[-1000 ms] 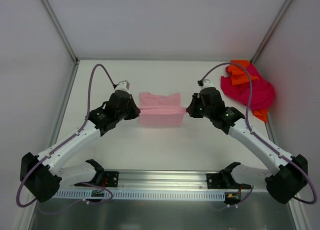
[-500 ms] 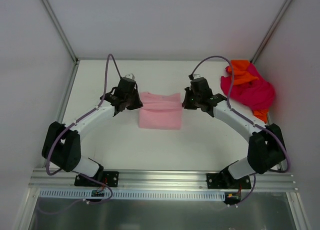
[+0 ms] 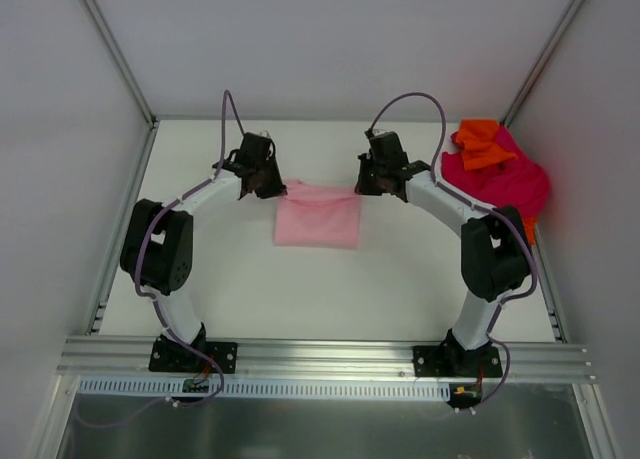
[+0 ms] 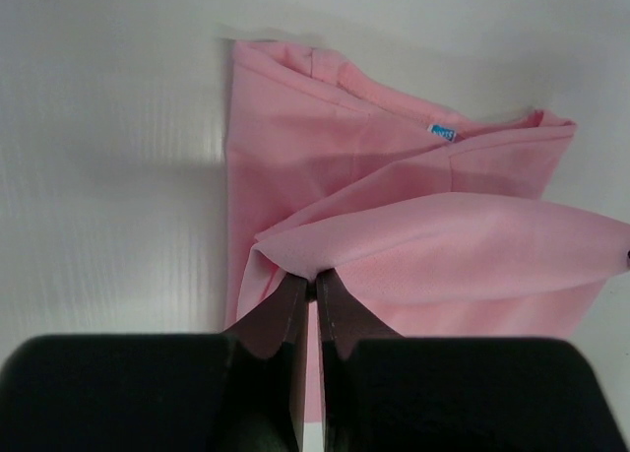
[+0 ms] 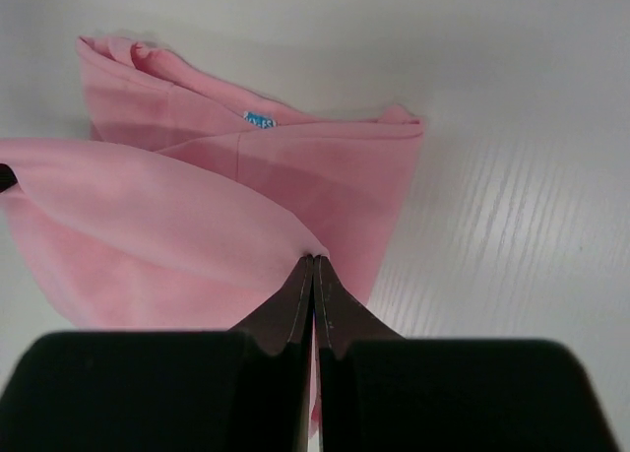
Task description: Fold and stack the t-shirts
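Note:
The light pink t-shirt (image 3: 318, 219) lies partly folded on the white table, its upper layer lifted at the far edge. My left gripper (image 3: 275, 187) is shut on that layer's left corner; in the left wrist view the gripper (image 4: 315, 280) pinches the pink t-shirt (image 4: 413, 245). My right gripper (image 3: 360, 187) is shut on the right corner, and in the right wrist view this gripper (image 5: 313, 262) holds the pink t-shirt (image 5: 157, 235). The cloth sags slightly between both grippers. The magenta-red t-shirt (image 3: 505, 184) and the orange t-shirt (image 3: 480, 139) lie crumpled together at the far right.
White walls enclose the table (image 3: 250, 289) at the back and sides. A metal rail (image 3: 320, 359) runs along the near edge with both arm bases on it. Purple cables loop above each wrist.
Both arms have stretched away from the near edge, carrying the pink shirt's lifted edge toward the back of the table. Both grippers stayed shut on the cloth.

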### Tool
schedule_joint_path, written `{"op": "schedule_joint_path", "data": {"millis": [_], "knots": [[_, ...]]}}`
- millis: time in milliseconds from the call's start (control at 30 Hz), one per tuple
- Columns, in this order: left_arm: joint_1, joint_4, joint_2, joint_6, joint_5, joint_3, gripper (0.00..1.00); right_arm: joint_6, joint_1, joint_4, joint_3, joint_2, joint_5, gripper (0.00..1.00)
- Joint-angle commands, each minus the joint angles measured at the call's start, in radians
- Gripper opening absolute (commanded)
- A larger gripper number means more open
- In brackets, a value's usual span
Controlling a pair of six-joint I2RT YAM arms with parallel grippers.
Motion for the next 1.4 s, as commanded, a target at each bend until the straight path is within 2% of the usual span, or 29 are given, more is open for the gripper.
{"op": "schedule_joint_path", "data": {"millis": [0, 33, 67, 100, 133, 200, 233, 267, 300, 333, 367, 433, 467, 533, 567, 600, 633, 700, 733, 833, 1000, 1367], "knots": [[0.029, 0.025, 0.04, 0.029, 0.055, 0.069, 0.06, -0.025, -0.014, 0.022, 0.08, 0.047, -0.024, 0.01], [0.033, 0.022, 0.066, 0.035, 0.063, 0.08, 0.18, -0.026, -0.02, 0.023, 0.089, 0.058, -0.028, 0.03], [0.047, 0.019, 0.077, 0.037, 0.069, 0.091, 0.26, -0.033, -0.025, 0.017, 0.101, 0.081, -0.029, 0.08], [0.053, 0.022, 0.095, 0.041, 0.086, 0.109, 0.35, -0.036, -0.034, 0.014, 0.126, 0.09, -0.031, 0.14], [0.06, 0.033, 0.105, 0.055, 0.098, 0.118, 0.49, -0.042, -0.037, 0.011, 0.14, 0.098, -0.031, 0.22], [0.083, 0.034, 0.131, 0.076, 0.142, 0.181, 0.58, -0.06, -0.049, 0.007, 0.192, 0.112, -0.041, 0.26], [0.089, 0.008, 0.143, 0.107, 0.164, 0.213, 0.65, -0.068, -0.063, -0.001, 0.219, 0.115, -0.046, 0.35], [0.101, -0.016, 0.158, 0.124, 0.184, 0.258, 0.7, -0.082, -0.069, -0.028, 0.252, 0.12, -0.043, 0.38], [0.106, -0.048, 0.189, 0.141, 0.198, 0.354, 0.7, -0.089, -0.078, -0.051, 0.287, 0.133, -0.043, 0.41], [0.109, -0.115, 0.203, 0.173, 0.209, 0.399, 0.7, -0.094, -0.085, -0.108, 0.366, 0.143, -0.049, 0.54], [0.11, -0.148, 0.21, 0.187, 0.212, 0.44, 0.71, -0.1, -0.086, -0.133, 0.403, 0.147, -0.049, 0.6], [0.11, -0.196, 0.2, 0.205, 0.21, 0.487, 0.72, -0.106, -0.086, -0.171, 0.45, 0.14, -0.095, 0.65], [0.11, -0.196, 0.163, 0.205, 0.218, 0.453, 0.71, -0.106, -0.086, -0.173, 0.445, 0.127, -0.115, 0.65], [0.11, -0.187, 0.114, 0.193, 0.247, 0.389, 0.66, -0.105, -0.082, -0.183, 0.401, 0.085, -0.2, 0.51], [0.11, -0.165, 0.064, 0.186, 0.256, 0.312, 0.54, -0.106, -0.08, -0.188, 0.376, 0.068, -0.219, 0.46], [0.112, -0.155, 0.042, 0.161, 0.278, 0.269, 0.43, -0.097, -0.068, -0.187, 0.309, 0.033, -0.238, 0.27], [0.11, -0.145, 0.021, 0.144, 0.287, 0.235, 0.31, -0.092, -0.059, -0.176, 0.309, 0.009, -0.242, 0.17], [0.11, -0.102, -0.024, 0.111, 0.313, 0.128, 0.08, -0.082, -0.025, -0.147, 0.182, -0.038, -0.245, 0.04], [0.11, -0.08, -0.033, 0.098, 0.353, 0.094, 0.05, -0.08, -0.014, -0.121, 0.114, -0.046, -0.256, 0.02], [0.1, -0.006, -0.033, 0.074, 0.39, -0.012, 0.02, -0.051, 0.015, -0.084, 0.05, -0.032, -0.262, 0.02], [0.099, 0.02, 0.042, 0.072, 0.379, -0.01, 0.01, -0.028, 0.021, -0.059, 0.054, 0.051, -0.238, 0.01], [0.113, -0.026, 0.304, 0.12, 0.351, 0.256, 0.0, -0.063, -0.005, -0.069, 0.209, 0.271, -0.109, 0.01]]}}
